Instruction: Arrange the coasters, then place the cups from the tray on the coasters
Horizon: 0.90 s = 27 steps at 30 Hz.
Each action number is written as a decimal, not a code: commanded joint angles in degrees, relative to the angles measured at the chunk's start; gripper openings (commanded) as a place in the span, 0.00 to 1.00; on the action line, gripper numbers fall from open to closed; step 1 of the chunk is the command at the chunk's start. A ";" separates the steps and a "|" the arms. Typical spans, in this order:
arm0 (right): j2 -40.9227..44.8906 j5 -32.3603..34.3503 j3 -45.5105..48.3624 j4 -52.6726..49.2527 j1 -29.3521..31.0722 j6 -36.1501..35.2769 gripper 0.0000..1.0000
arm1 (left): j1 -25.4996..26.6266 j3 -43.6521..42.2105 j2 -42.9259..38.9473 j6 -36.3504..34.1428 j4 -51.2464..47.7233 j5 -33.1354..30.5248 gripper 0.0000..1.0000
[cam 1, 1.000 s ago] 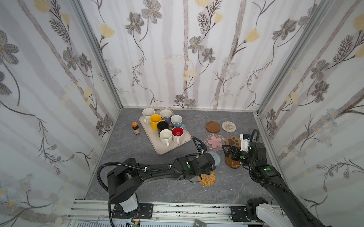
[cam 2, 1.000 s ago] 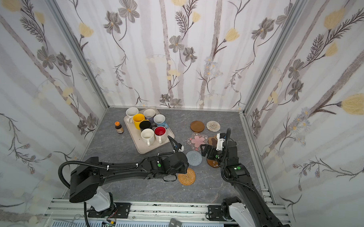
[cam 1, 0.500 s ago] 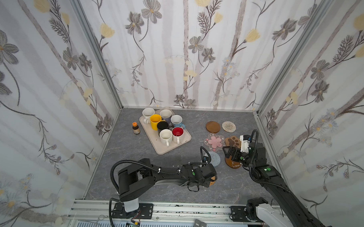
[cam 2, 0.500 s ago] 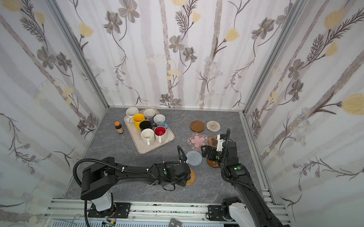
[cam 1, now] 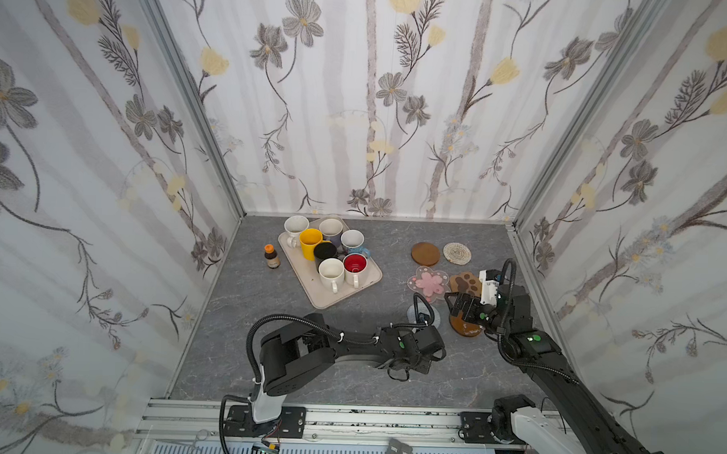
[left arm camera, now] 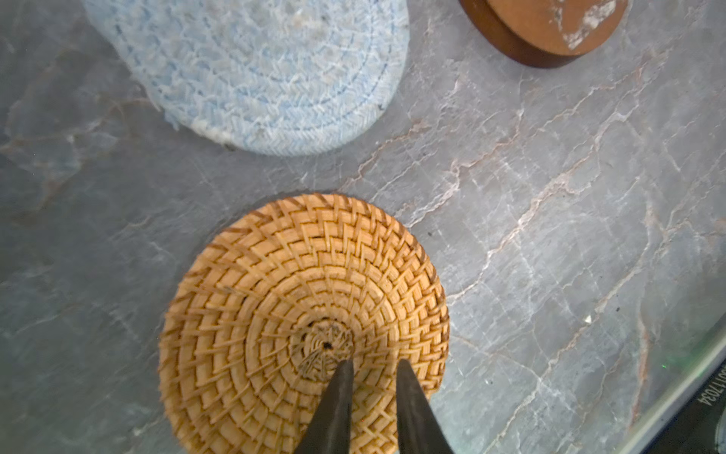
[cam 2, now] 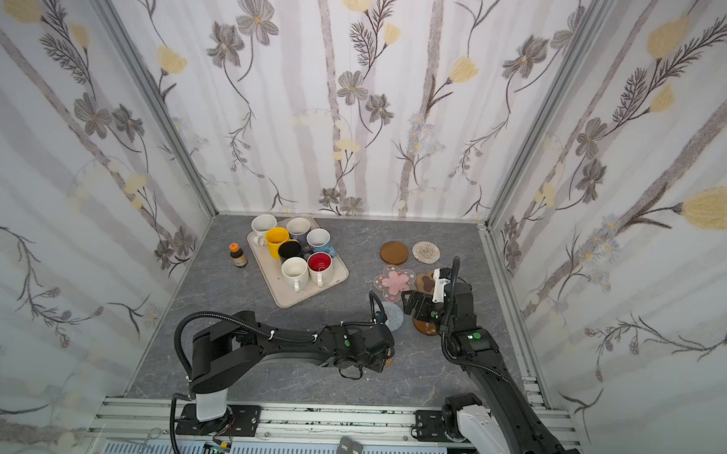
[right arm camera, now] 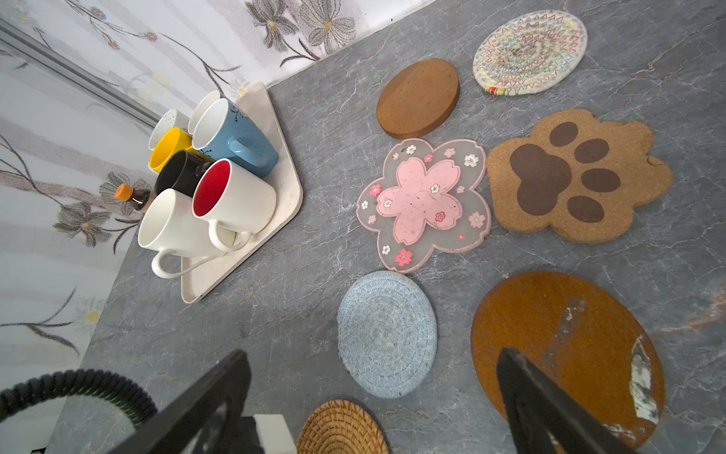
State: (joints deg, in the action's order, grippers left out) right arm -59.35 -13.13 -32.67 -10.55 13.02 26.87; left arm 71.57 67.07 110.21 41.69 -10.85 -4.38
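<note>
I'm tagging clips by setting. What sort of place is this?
Probably a robot test booth, not a home: flower-printed wall panels framed by an aluminium corner post enclose the grey marble-look worktop, and black robot arms are mounted on a slotted metal rail at its front.

Coarse woven rattan coaster [left arm camera: 302, 295]; soft crocheted grey-blue coaster [left arm camera: 251, 67]; amber disc [right arm camera: 565, 353] smooth, finish flaked; tabletop [left arm camera: 550, 196] matt, stone-veined.

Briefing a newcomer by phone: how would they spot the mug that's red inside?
On the grey table, find the beige tray at the back left. Two mugs stand at its near end. The target mug is white outside, red inside; the neighbouring mug is plain white.
</note>
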 commanded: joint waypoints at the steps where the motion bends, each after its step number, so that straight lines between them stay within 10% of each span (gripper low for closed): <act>1: 0.28 0.36 -0.73 -0.19 0.08 -0.68 0.98 | -0.01 1.60 1.18 -0.81 0.21 0.20 0.23; 17: 3.02 6.13 -4.69 -6.26 1.26 -3.38 0.99 | -2.29 5.57 -9.26 -2.75 0.22 -6.34 0.58; 27: 0.49 15.15 -10.04 -10.63 11.83 -2.16 0.97 | -3.09 -7.94 -30.78 -4.43 0.31 -17.95 1.00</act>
State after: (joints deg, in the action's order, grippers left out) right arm -57.76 -2.13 -41.67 -20.43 22.94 23.97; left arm 68.97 62.19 83.92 37.50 -10.66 -16.23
